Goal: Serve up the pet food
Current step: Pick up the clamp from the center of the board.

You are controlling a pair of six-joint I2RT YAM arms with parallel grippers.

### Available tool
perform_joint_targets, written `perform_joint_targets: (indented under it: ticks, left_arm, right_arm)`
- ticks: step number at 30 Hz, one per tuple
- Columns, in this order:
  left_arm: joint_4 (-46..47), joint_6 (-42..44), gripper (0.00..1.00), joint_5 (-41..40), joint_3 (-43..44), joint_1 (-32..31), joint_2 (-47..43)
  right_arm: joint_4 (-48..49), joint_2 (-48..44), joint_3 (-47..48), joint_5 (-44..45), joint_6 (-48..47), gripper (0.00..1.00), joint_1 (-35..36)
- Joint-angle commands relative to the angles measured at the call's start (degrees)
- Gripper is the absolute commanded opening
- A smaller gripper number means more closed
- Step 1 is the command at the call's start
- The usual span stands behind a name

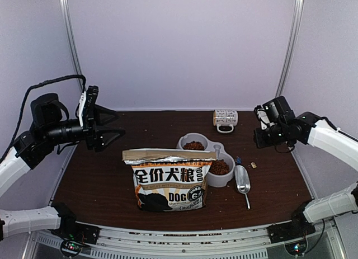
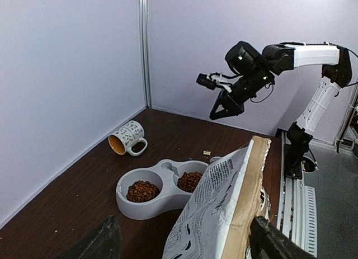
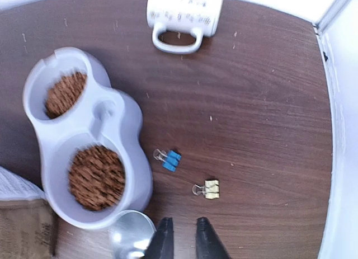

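Reddish-brown pet food (image 1: 194, 145) fills both wells of the grey double bowl (image 1: 183, 140) at the table's middle; both heaps also show in the left wrist view (image 2: 142, 190) and the right wrist view (image 3: 96, 177). The printed bag (image 1: 168, 180) marked "DOG" stands upright in front of the bowl, its top torn open. My left gripper (image 1: 114, 126) hangs open and empty high over the table's left side, aimed toward the bag (image 2: 224, 214). My right gripper (image 3: 180, 222) hovers over bare table right of the bowl, its fingers nearly together and holding nothing.
A metal scoop (image 1: 242, 179) lies right of the bowl, its handle toward the front edge. A patterned mug (image 1: 225, 119) lies on its side at the back. A blue binder clip (image 3: 170, 159) and a yellow one (image 3: 210, 188) lie beside the bowl. White walls close in three sides.
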Motion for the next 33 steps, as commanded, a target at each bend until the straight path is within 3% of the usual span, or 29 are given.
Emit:
perform_joint_targets:
  ticks: [1,4,8,16,33]
  left_arm:
    - [2.7,1.2,0.81,1.8,1.4,-0.3,0.3]
    - [2.7,1.1,0.81,1.4,0.5,-0.3,0.1]
    - [2.7,1.2,0.82,0.4,-0.5,-0.3,0.1]
    - [2.1,1.8,0.82,-0.1,-0.7,-0.3,0.3]
    - [1.5,2.5,0.82,0.0,-0.7,-0.3,0.4]
  right_arm:
    - [-5.5,7.4,-0.3,3.8,-0.3,0.21,0.8]
    - [-4.7,11.8,-0.7,6.8,0.1,0.30,1.7]
    - [-4.5,18.8,1.0,10.2,0.7,0.33,1.7]
    - [-4.0,29.3,3.2,15.1,1.1,0.32,1.7]
    - [-3.5,35.7,5.5,17.3,1.6,0.22,1.7]
